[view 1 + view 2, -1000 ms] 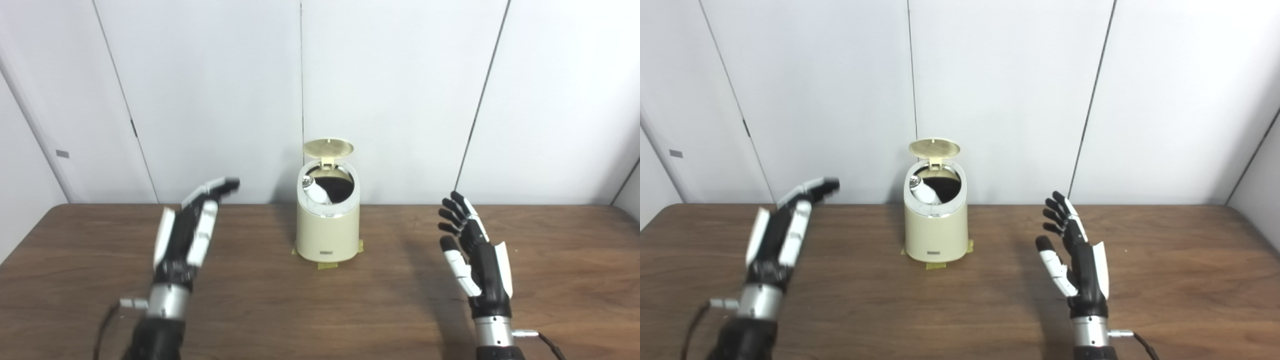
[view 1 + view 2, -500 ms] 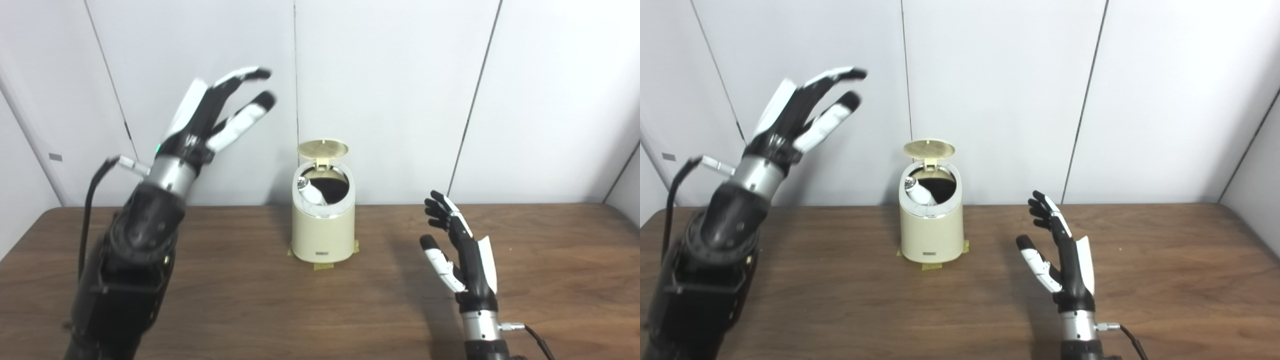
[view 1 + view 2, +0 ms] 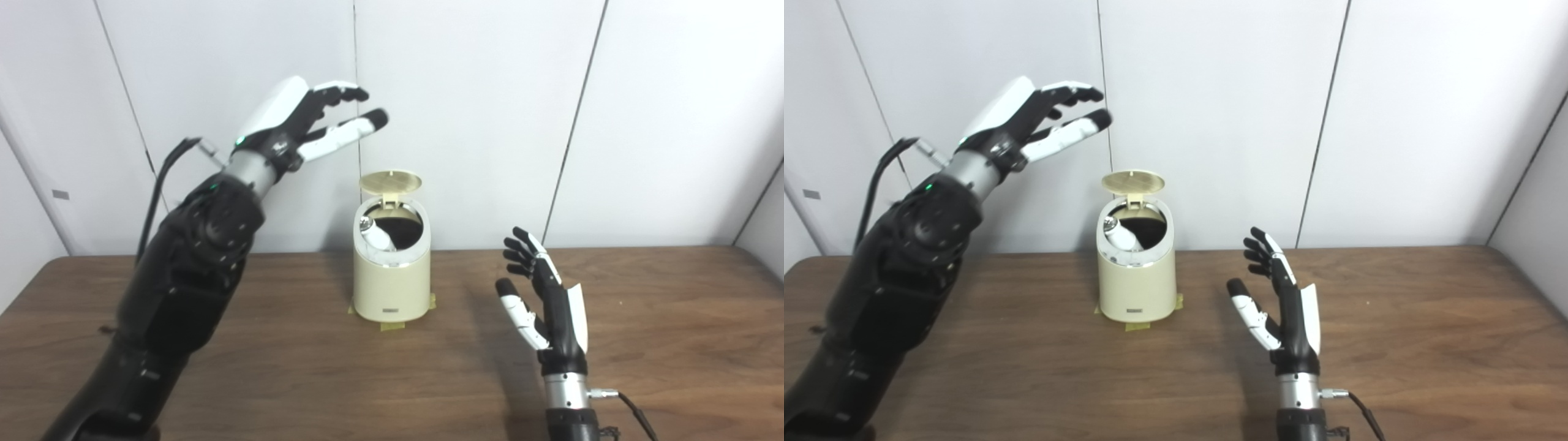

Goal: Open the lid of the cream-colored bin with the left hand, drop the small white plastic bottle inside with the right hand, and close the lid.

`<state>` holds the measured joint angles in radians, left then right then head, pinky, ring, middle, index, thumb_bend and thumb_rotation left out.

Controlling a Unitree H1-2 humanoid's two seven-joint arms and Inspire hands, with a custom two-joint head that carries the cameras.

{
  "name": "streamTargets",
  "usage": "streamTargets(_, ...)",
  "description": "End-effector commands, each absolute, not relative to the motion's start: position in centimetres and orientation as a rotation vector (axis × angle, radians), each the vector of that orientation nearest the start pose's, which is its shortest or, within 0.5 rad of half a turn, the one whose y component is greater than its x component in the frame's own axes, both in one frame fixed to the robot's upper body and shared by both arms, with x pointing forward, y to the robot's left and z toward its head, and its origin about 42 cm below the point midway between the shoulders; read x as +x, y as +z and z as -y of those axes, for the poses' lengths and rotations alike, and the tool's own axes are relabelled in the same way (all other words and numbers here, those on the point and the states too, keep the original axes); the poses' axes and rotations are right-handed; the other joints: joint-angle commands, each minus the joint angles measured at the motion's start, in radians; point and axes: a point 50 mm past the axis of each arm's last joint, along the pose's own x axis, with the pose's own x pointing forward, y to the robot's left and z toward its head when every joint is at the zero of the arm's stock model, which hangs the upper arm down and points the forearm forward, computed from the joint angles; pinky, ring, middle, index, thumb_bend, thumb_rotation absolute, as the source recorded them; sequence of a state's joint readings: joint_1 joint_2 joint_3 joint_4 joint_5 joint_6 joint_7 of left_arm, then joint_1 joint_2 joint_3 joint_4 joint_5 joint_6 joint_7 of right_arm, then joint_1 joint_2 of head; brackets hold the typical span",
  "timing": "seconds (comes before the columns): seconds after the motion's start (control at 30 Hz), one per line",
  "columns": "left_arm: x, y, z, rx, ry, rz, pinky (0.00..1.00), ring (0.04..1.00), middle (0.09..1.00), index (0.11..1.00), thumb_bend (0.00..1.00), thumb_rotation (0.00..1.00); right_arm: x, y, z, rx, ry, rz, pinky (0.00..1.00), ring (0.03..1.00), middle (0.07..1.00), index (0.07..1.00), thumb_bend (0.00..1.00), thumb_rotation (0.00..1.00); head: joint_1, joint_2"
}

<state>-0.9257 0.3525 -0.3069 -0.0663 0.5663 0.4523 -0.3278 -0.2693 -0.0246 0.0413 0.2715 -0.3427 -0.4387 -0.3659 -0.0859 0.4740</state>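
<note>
The right hand [image 3: 547,309] is held upright over the table [image 3: 674,318], nearest the camera, fingers spread and nothing grasped. Beyond it, the cream-colored bin [image 3: 391,275] is seen with its lid [image 3: 391,181] raised; the white plastic bottle [image 3: 376,236] is only partly seen inside. The left hand [image 3: 304,122] is held high, left of the lid, fingers spread, nothing touched.

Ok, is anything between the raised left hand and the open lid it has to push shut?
Nothing visible. The left hand is open, up and left of the lid, with only bare wall behind that gap. The right hand waits off to the bin's right.
</note>
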Motion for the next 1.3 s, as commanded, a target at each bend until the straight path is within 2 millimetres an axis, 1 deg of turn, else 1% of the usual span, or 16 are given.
streamTargets(0.0, 45.6, 44.3, -14.4, 1.093, -0.158, 0.514, 0.98, 0.949, 0.863, 0.82, 0.76, 1.0, 34.6, 11.0, 18.7, -0.265, -0.147, 0.426, 0.71, 0.778, 0.81, 0.858, 0.43, 0.77, 0.002, 0.0)
streamTargets(0.1, 46.3, 43.8, -13.6, 1.17, -0.156, 0.488, 1.0, 0.957, 0.879, 0.821, 0.75, 1.0, 34.4, 11.0, 18.9, -0.276, -0.145, 0.42, 0.71, 0.775, 0.811, 0.858, 0.45, 0.79, 0.009, 0.0)
streamTargets(0.23, 47.1, 43.4, -12.7, 1.213, -0.176, 0.432, 1.0, 0.982, 0.936, 0.855, 0.75, 1.0, 34.4, 11.0, 19.0, -0.282, -0.134, 0.426, 0.71, 0.778, 0.811, 0.859, 0.46, 0.81, 0.013, 0.0)
streamTargets(0.47, 47.7, 41.9, -11.6, 1.252, -0.185, 0.396, 1.0, 0.991, 0.897, 0.817, 0.74, 1.0, 34.2, 11.0, 18.9, -0.26, -0.133, 0.429, 0.71, 0.773, 0.81, 0.855, 0.47, 0.79, 0.011, 0.004)
streamTargets(0.57, 47.8, 40.8, -11.7, 1.273, -0.204, 0.386, 1.0, 1.0, 0.903, 0.802, 0.74, 1.0, 34.1, 11.1, 18.7, -0.234, -0.137, 0.433, 0.7, 0.765, 0.804, 0.848, 0.47, 0.75, 0.006, 0.004)
streamTargets(0.63, 47.8, 40.0, -11.9, 1.269, -0.219, 0.381, 1.0, 1.0, 0.896, 0.825, 0.73, 1.0, 34.1, 11.2, 18.6, -0.221, -0.138, 0.436, 0.7, 0.761, 0.801, 0.846, 0.47, 0.73, 0.004, 0.004)
streamTargets(0.7, 47.8, 39.4, -12.1, 1.266, -0.219, 0.345, 1.0, 1.0, 0.92, 0.836, 0.75, 1.0, 34.1, 11.3, 18.7, -0.22, -0.137, 0.438, 0.7, 0.76, 0.801, 0.846, 0.47, 0.73, 0.002, 0.001)
streamTargets(0.73, 47.8, 39.2, -12.2, 1.265, -0.225, 0.322, 1.0, 1.0, 0.964, 0.849, 0.76, 1.0, 34.1, 11.3, 18.7, -0.217, -0.136, 0.437, 0.7, 0.763, 0.802, 0.847, 0.47, 0.73, 0.003, 0.001)
streamTargets(0.8, 47.7, 38.7, -12.4, 1.243, -0.24, 0.283, 1.0, 1.0, 0.991, 0.87, 0.78, 1.0, 34.1, 11.2, 18.7, -0.215, -0.136, 0.436, 0.7, 0.765, 0.804, 0.847, 0.47, 0.72, 0.002, 0.002)
streamTargets(0.83, 47.7, 38.5, -12.5, 1.234, -0.246, 0.274, 0.96, 1.0, 0.997, 0.877, 0.79, 1.0, 34.1, 11.2, 18.7, -0.215, -0.138, 0.435, 0.7, 0.762, 0.803, 0.844, 0.47, 0.72, 0.002, 0.002)
streamTargets(0.87, 47.7, 38.3, -12.6, 1.231, -0.253, 0.272, 0.94, 1.0, 0.999, 0.88, 0.79, 1.0, 34.1, 11.2, 18.7, -0.215, -0.139, 0.434, 0.69, 0.76, 0.802, 0.843, 0.48, 0.72, 0.003, 0.002)
streamTargets(0.9, 47.6, 38.1, -12.6, 1.242, -0.257, 0.275, 0.97, 1.0, 0.992, 0.887, 0.78, 1.0, 34.1, 11.1, 18.8, -0.22, -0.141, 0.435, 0.69, 0.759, 0.802, 0.842, 0.48, 0.72, 0.003, 0.002)
streamTargets(0.93, 47.6, 38.0, -12.7, 1.262, -0.258, 0.276, 0.99, 1.0, 0.957, 0.892, 0.78, 1.0, 34.1, 11.1, 18.8, -0.222, -0.142, 0.436, 0.69, 0.756, 0.8, 0.841, 0.48, 0.73, 0.003, 0.002)
streamTargets(1.0, 47.4, 37.7, -12.7, 1.3, -0.254, 0.275, 1.0, 1.0, 0.928, 0.889, 0.79, 1.0, 34.1, 11.1, 18.8, -0.226, -0.144, 0.436, 0.69, 0.755, 0.799, 0.842, 0.48, 0.73, 0.003, 0.002)
streamTargets(1.1, 47.3, 37.2, -12.8, 1.354, -0.248, 0.273, 1.0, 1.0, 0.966, 0.863, 0.83, 1.0, 34.1, 11.1, 18.7, -0.227, -0.143, 0.438, 0.69, 0.759, 0.8, 0.845, 0.47, 0.73, 0.004, 0.003)
streamTargets(1.27, 47.0, 36.0, -13.1, 1.373, -0.252, 0.261, 1.0, 1.0, 0.925, 0.834, 0.87, 1.0, 34.2, 11.2, 18.6, -0.224, -0.14, 0.438, 0.7, 0.763, 0.801, 0.846, 0.48, 0.73, 0.0, 0.007)
